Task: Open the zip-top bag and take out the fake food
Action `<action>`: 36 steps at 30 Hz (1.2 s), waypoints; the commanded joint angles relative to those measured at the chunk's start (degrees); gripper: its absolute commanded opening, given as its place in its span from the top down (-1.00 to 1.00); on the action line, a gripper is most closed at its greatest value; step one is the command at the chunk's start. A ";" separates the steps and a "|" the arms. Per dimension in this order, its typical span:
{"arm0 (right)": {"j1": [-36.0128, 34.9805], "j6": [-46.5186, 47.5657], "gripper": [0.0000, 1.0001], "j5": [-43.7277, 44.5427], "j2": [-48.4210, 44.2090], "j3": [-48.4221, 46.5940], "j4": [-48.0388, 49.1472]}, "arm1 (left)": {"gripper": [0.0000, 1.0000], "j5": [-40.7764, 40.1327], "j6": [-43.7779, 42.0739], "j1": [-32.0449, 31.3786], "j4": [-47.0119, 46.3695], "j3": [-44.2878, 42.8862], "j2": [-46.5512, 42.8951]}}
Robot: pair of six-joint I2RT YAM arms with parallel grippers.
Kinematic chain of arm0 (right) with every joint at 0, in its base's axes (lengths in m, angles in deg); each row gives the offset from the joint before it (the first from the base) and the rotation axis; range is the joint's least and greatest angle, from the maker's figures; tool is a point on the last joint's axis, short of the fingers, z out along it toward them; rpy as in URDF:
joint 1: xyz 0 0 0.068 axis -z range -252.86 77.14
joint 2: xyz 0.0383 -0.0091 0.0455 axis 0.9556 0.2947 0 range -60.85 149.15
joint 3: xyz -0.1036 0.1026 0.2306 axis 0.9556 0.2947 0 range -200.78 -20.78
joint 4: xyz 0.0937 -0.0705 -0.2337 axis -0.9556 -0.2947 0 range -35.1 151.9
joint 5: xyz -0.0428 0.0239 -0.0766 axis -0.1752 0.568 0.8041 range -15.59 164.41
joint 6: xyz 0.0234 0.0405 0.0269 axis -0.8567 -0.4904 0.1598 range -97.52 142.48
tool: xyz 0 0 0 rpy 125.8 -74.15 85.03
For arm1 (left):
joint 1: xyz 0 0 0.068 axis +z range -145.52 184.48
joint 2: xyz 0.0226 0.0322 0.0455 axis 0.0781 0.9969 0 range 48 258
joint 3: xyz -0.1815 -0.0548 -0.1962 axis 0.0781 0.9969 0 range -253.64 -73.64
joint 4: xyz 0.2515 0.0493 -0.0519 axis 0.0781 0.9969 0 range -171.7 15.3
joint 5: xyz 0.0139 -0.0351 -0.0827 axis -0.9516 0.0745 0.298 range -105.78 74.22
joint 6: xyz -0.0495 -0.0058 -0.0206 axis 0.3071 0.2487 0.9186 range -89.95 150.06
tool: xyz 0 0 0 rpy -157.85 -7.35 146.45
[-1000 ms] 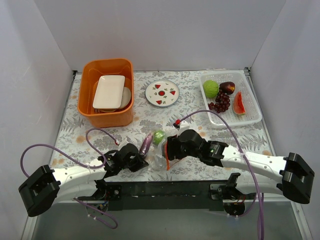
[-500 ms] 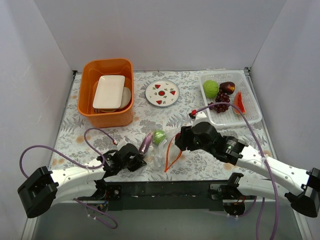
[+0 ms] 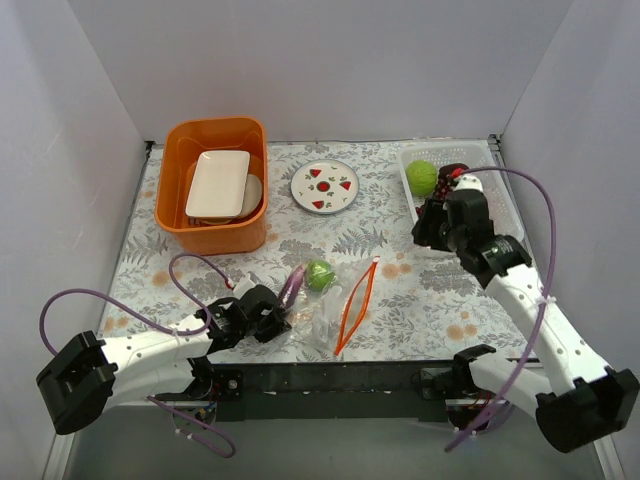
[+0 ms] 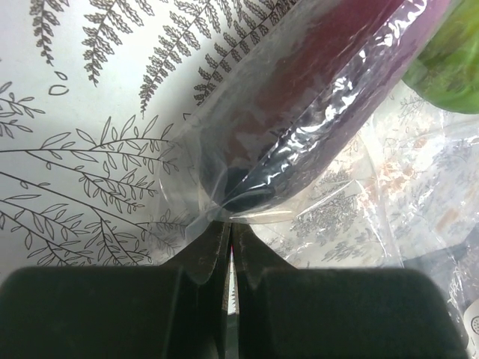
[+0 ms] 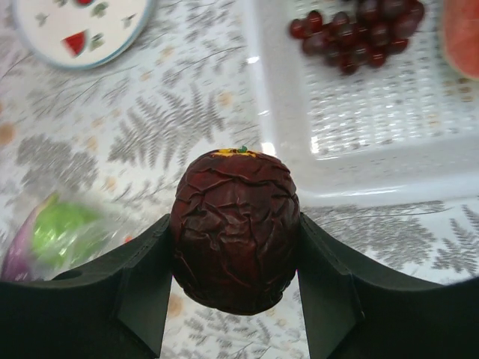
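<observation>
Right gripper (image 3: 440, 222) first: from above, hovered just beside the white basket (image 3: 510, 240), well apart from the gaping zip-top bag (image 3: 325, 320); at the left wrist, pinched a bag corner in the closed left gripper (image 4: 228, 235), probably as an anchor; at the right wrist, clamped the dark red fruit (image 5: 234, 228), likely for unloading.

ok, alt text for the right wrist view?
The right gripper holds a dark red wrinkled fruit between its black fingers, above the fern-print table. Behind it sits a white basket with a grape bunch; a printed plate shows at top left.
</observation>
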 commanded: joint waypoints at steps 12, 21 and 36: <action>22.57 6.43 -0.61 -3.23 19.76 -4.63 8.34 | 1.00 -0.04 1.39 0.06 3.99 -3.84 -3.40; 21.88 6.70 -0.64 -10.95 16.60 -4.99 6.32 | 0.62 -0.30 -5.80 -0.03 6.89 -9.45 -4.81; -8.26 -18.43 0.47 -23.97 -8.80 22.17 23.00 | 0.25 -0.05 -23.83 9.11 2.86 -26.95 12.05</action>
